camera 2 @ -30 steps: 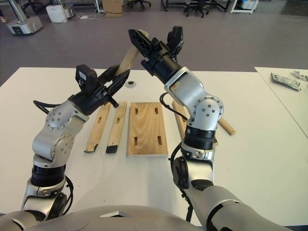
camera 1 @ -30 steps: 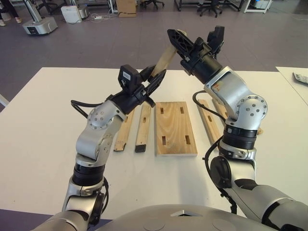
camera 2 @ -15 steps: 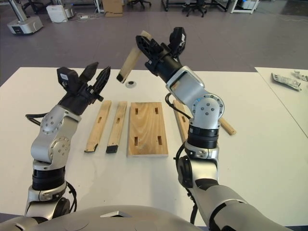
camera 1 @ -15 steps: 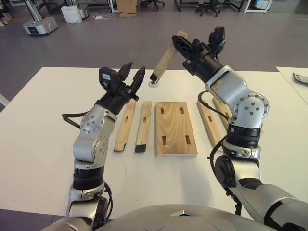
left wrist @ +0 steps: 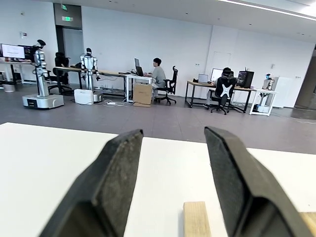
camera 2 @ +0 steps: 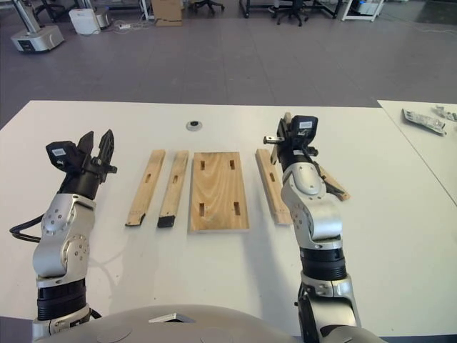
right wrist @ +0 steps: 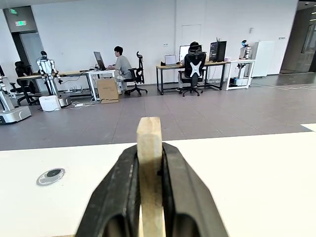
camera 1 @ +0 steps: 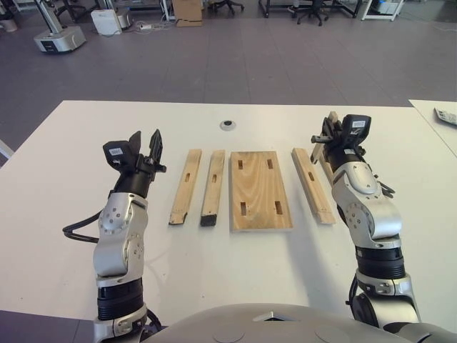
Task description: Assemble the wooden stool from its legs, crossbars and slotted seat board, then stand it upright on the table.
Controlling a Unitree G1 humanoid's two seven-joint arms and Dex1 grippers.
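Grey lab floor with desks and office chairs runs behind a white table [camera 1: 57, 179]. The slotted seat board [camera 1: 260, 189] lies flat at the middle of the head view.

The left arm rises from the lower left of that view. Its forearm is nearly upright, and the left gripper [camera 1: 145, 145] points up and towards the far edge. Its fingers [left wrist: 116, 182] are partly open with nothing between them. In the wrist view a bar end [left wrist: 196, 219] shows low between them, farther off on the table; I cannot tell which bar it belongs to.

The right arm stands at centre right, forearm upright. The right gripper [right wrist: 149, 148] is clamped on a held bar [right wrist: 149, 133], whose pale end sticks out past the fingertips [right wrist: 118, 192].

Left of the board, the outer left bar [camera 1: 186, 186] and the inner left bar [camera 1: 213, 187] lie side by side, apart from each other. Right of the board lies the right bar [camera 1: 313, 194], just beside the right arm. A far right bar [camera 2: 335, 189] is partly hidden behind that arm. A small round grommet [camera 1: 228, 125] sits near the far edge.

Bare tabletop spreads left of the left arm and along the near edge. A second table [camera 1: 443, 121] begins at the right edge of the frame.
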